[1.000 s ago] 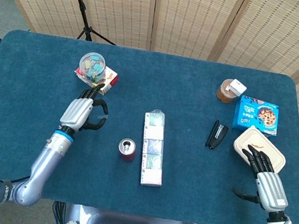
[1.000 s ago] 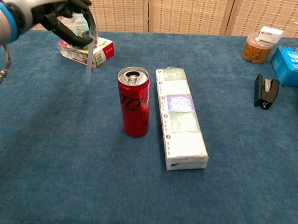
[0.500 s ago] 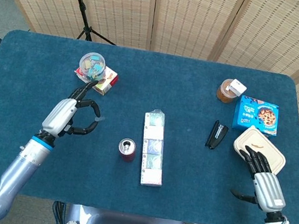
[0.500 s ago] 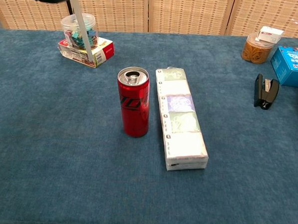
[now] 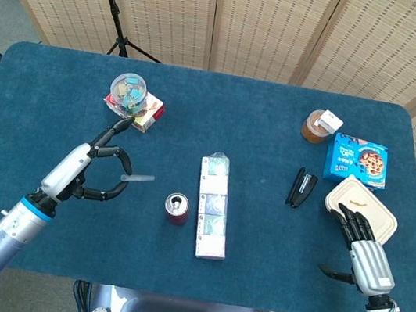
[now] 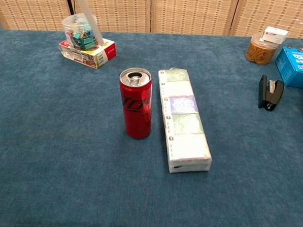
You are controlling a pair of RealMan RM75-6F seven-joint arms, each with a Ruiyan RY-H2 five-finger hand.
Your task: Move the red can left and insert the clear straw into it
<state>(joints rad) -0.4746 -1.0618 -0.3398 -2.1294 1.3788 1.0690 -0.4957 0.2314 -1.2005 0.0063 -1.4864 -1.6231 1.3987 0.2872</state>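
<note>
The left hand pinches the clear straw, a thin translucent tube, raised off the felt so its tip points toward the red can. That glossy open-topped cylinder stands just right of it. Far right, the right hand rests with fingers spread, holding nothing.
</note>
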